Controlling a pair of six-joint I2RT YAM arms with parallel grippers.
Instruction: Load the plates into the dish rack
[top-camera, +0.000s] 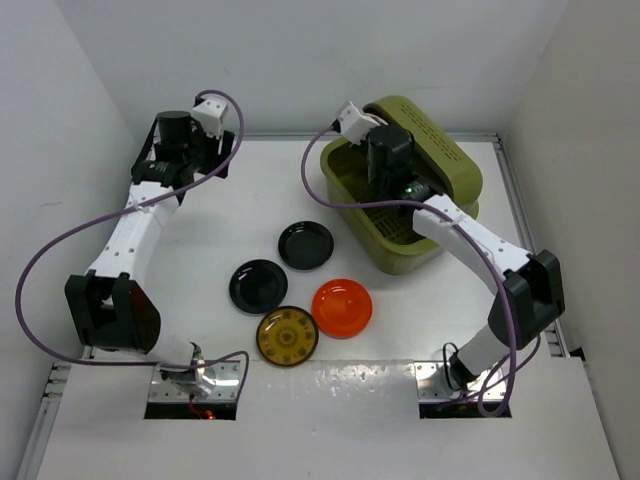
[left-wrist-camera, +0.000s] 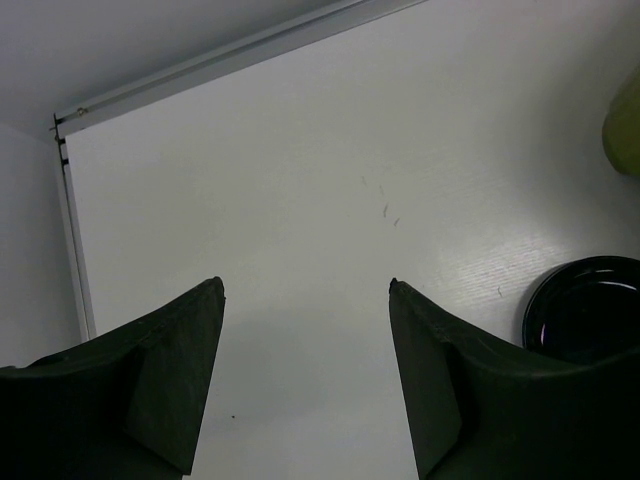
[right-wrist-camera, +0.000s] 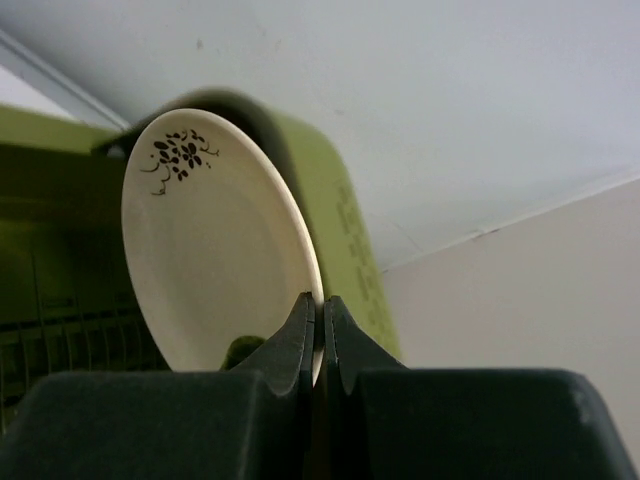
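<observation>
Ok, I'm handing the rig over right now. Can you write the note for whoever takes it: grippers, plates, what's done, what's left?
Left gripper: open, empty, above bare table at the far left.
Right gripper: shut on the rim of the cream plate, held on edge over the open dish rack, not yet released.
On the table left of the rack: far black plate, near black plate, orange plate, yellow patterned plate.
Done: cream plate picked up and brought to the rack.
Left: set it in, then load the other four.
</observation>
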